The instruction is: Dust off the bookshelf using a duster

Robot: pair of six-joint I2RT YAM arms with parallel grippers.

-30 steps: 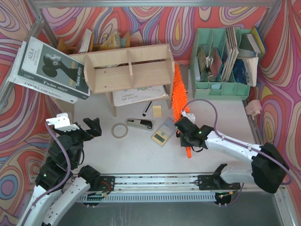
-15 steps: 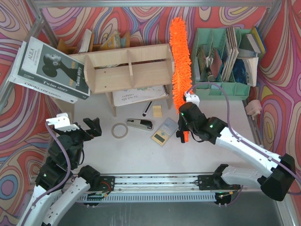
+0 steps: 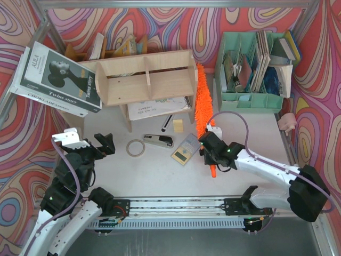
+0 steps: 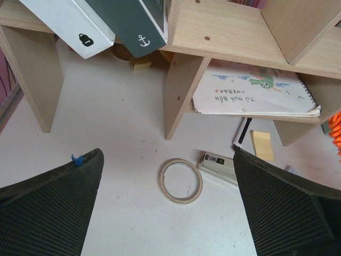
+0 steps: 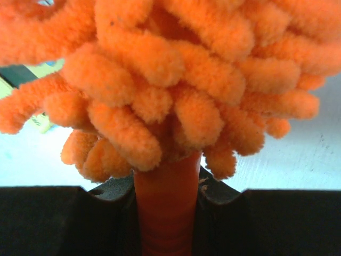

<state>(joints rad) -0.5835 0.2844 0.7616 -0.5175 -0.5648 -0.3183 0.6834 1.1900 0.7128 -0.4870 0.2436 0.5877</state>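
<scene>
The light plywood bookshelf (image 3: 144, 80) stands at the back middle; its legs and lower tier show in the left wrist view (image 4: 224, 32). The orange fluffy duster (image 3: 202, 101) lies along the shelf's right side, its head against the right side panel. My right gripper (image 3: 209, 151) is shut on the duster's orange handle (image 5: 166, 208), with the fluffy head (image 5: 176, 80) filling the right wrist view. My left gripper (image 3: 98, 145) is open and empty at the front left, well short of the shelf, over the table (image 4: 106, 133).
A tape ring (image 3: 135, 148), a stapler (image 3: 159, 140) and a calculator lie in front of the shelf. A spiral notebook (image 4: 256, 93) sits on the shelf's lower tier. A mint-green organiser (image 3: 254, 69) stands back right; books (image 3: 56, 80) lean at the left.
The right gripper raised the duster up over the shelf's right end half a second ago, then brought it back down along the shelf's right side. The left arm has not moved.
</scene>
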